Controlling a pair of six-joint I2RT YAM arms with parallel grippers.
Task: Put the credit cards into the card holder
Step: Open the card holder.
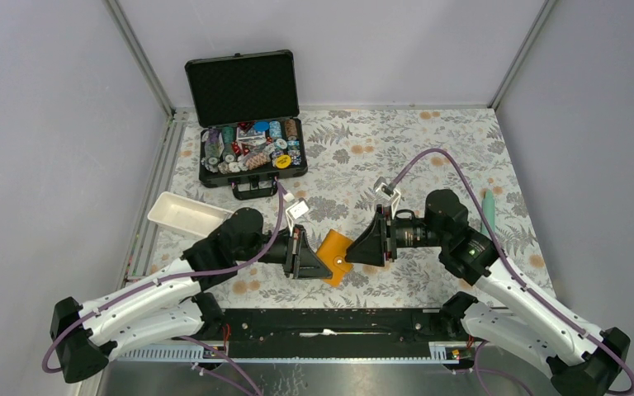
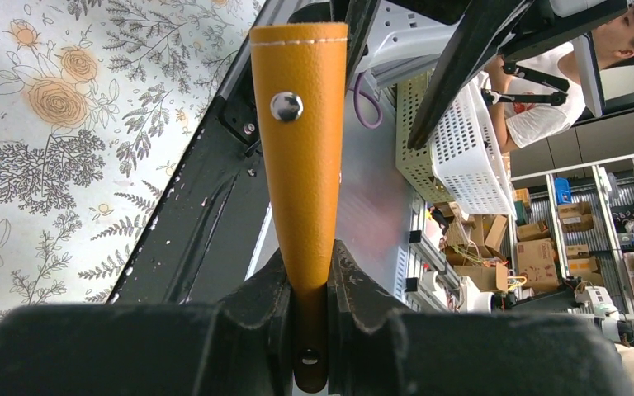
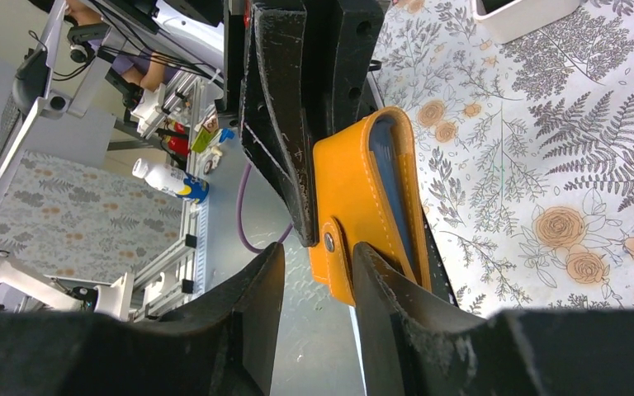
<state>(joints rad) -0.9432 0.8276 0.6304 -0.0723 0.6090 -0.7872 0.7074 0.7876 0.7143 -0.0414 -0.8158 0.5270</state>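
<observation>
My left end effector (image 2: 309, 285) is gripping the card holder (image 3: 355, 190) while my half-open right end effector (image 3: 320, 257) is straddling its tab (image 3: 336, 268).

Bright, even overhead light on my top view, shadows faint and soft, a small glint on the snap of the card holder (image 2: 301, 190), my wrist views sharp mid-range, foreground dark and blurred

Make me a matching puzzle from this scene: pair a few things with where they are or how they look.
Things:
1 card holder
2 black case
3 white tray
4 left gripper

States:
a lid up, chips inside
b clamped on orange leather
c orange, with a metal snap
d lying on the table, left side

Pairs: 1c, 2a, 3d, 4b.
</observation>
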